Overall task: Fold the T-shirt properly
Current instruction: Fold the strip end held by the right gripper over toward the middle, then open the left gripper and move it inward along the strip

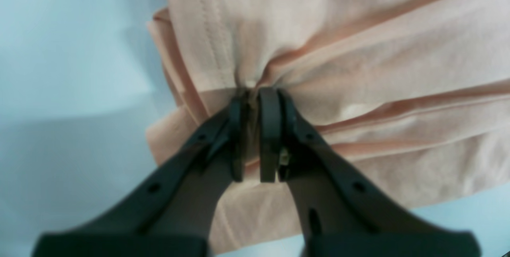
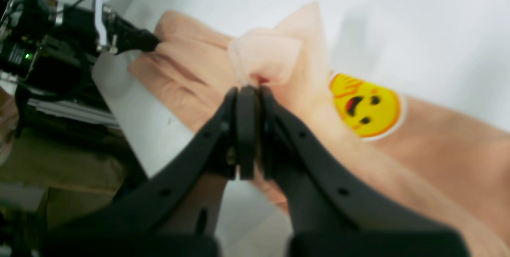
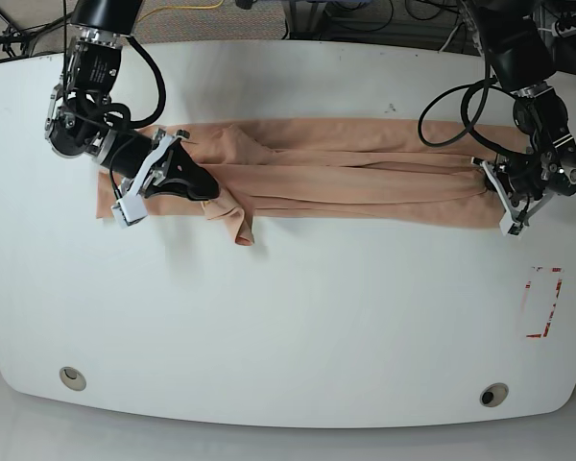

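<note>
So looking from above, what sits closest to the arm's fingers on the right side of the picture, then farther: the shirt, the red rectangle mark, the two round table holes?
1. T-shirt, pinched at its end.
2. Red mark, below.
3. Right hole, lower.
4. Left hole, far across.

T-shirt [image 1: 358, 69] cut off at right edge, blurred; fabric between gripper [image 1: 255, 101] pads hidden.

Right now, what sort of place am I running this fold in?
Probably a robotics lab bench, not a home: a bare white table with bolt holes, cables trailing behind it, and electronics with a green light beside the T-shirt.
</note>
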`<move>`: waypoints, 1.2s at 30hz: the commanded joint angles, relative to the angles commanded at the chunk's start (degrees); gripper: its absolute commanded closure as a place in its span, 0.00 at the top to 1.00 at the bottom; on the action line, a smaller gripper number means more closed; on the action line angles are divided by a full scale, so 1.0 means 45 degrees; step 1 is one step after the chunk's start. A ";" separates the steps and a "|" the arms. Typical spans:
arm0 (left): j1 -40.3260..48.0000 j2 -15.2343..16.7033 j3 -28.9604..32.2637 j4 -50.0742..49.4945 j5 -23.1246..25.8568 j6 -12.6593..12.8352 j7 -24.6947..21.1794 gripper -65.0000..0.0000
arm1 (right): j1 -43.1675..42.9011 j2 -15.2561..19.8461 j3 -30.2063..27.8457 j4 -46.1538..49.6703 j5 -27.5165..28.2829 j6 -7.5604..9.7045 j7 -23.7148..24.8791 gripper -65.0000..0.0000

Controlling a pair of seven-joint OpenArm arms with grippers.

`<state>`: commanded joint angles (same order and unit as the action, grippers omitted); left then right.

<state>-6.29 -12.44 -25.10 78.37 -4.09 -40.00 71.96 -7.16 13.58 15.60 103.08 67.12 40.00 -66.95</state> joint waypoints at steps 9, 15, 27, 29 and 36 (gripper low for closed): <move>-0.0039 0.0020 0.0020 0.0000 0.0059 0.0000 0.0000 0.08 | -0.0508 0.0547 -0.1348 0.0039 -0.0098 0.0000 0.0000 0.78; -0.0039 0.0020 0.0020 0.0039 0.0039 0.0000 0.0000 0.08 | -0.0567 0.0860 -0.0508 0.0039 0.0000 0.0000 0.0020 0.76; -0.0078 0.0020 0.0020 0.0078 0.0000 0.0000 0.0020 0.08 | -0.0723 0.0742 0.2208 0.0000 -0.2618 0.0000 0.0098 0.24; -0.0195 0.0020 0.0020 0.0078 0.0000 0.0000 0.0020 0.08 | -0.0703 0.0723 0.2168 0.0000 -0.3438 0.0000 0.0117 0.13; -0.0313 0.0020 0.0000 0.0059 0.0000 0.0000 0.0020 0.08 | -0.0723 -0.0254 0.2149 -0.0059 -0.7150 0.0000 0.1387 0.10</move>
<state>-7.69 -12.35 -25.10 78.64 -4.09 -40.00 72.04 -10.42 12.44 25.27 102.81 34.95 40.00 -60.70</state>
